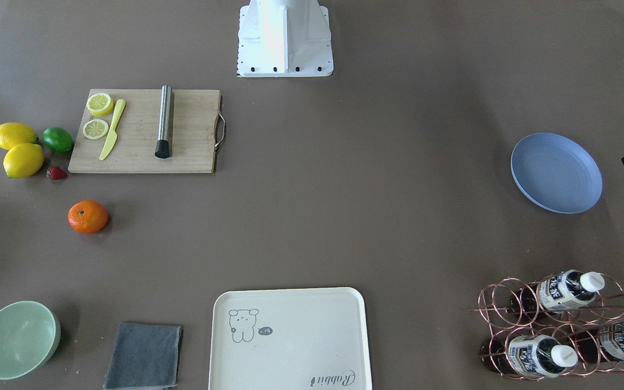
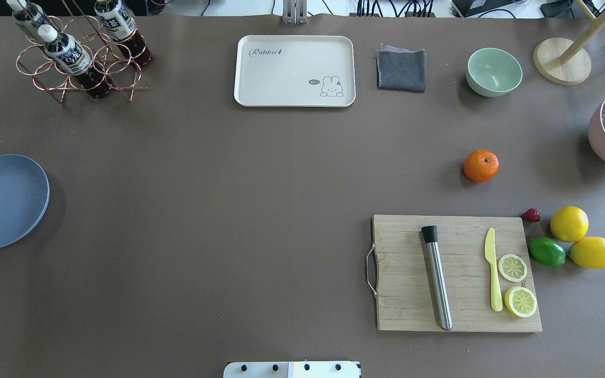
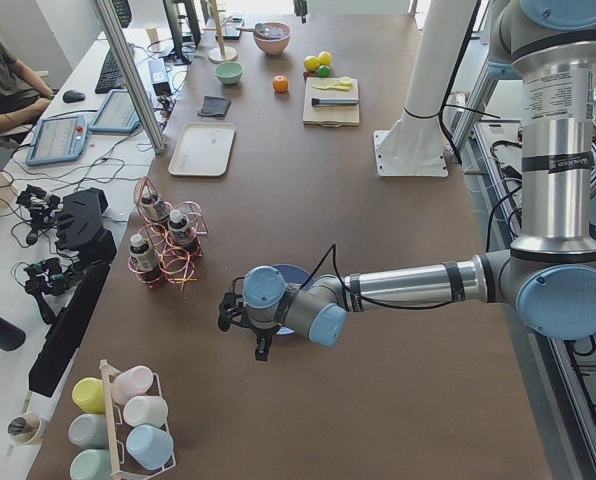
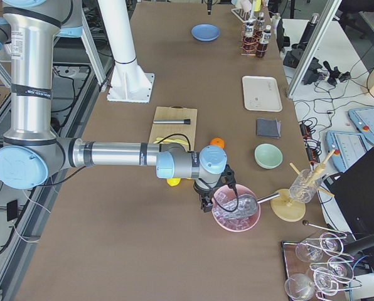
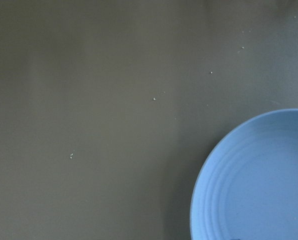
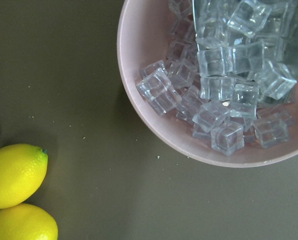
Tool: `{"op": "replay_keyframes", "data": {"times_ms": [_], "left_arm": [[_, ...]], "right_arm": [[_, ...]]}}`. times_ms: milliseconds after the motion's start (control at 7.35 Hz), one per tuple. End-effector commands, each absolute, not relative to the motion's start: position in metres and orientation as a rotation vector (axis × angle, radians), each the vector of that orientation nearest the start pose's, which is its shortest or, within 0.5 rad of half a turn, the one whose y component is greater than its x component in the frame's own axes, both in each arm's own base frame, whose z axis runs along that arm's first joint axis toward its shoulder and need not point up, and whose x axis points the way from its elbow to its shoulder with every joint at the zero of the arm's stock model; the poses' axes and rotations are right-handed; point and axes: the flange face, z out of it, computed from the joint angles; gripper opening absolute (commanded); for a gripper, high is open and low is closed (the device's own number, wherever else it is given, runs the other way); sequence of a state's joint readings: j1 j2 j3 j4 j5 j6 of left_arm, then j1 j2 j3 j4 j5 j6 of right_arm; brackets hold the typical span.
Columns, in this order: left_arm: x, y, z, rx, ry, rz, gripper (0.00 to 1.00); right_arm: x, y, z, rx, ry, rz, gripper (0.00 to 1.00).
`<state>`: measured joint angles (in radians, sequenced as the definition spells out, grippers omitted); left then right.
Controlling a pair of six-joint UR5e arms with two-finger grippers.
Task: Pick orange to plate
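Observation:
The orange [image 1: 88,216] [image 2: 481,165] [image 4: 218,143] lies alone on the brown table, just beyond the cutting board's far edge. The periwinkle-blue plate [image 1: 556,173] [image 2: 3,202] [image 5: 259,180] rests empty at the table's other end. My left gripper [image 3: 248,325] hovers over the near side of the plate [image 3: 296,272]; its fingers are open. My right gripper [image 4: 215,191] hangs beside a pink bowl of ice cubes [image 6: 214,90], far short of the orange. It is open too.
A cutting board [image 2: 457,273] holds lemon slices, a yellow knife and a steel muddler. Two lemons [image 2: 569,223], a lime [image 2: 547,251] and a strawberry lie beside it. A mint bowl [image 2: 493,72], grey cloth [image 2: 400,70], cream tray [image 2: 294,71] and bottle rack [image 2: 79,58] line the far edge.

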<state>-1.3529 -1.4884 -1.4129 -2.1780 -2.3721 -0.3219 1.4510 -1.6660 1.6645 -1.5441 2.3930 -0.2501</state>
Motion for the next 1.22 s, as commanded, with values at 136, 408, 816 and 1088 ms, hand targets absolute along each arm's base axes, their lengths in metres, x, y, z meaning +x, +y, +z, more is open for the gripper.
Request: {"op": "replay_keyframes", "data": {"times_ms": [136,408,816,1088], "left_arm": [[0.087,-0.459,0.725,0.143,0.858,0.055,0.86],[0.100,-0.456,0.726,0.143,0.860,0.055,0.84],[0.114,-0.456,0.724,0.135,0.864,0.081,0.68],[0.116,-0.456,0.726,0.129,0.863,0.084,0.49]], "right_arm": [[0.003,-0.456,0.653,0.073,-0.847,-0.359,1.00],[0.002,-0.454,0.654,0.069,-0.860,-0.356,1.00],[0.001,-0.453,0.653,0.070,-0.881,-0.356,1.00],[0.001,-0.451,0.652,0.104,-0.879,-0.381,1.00]]}}
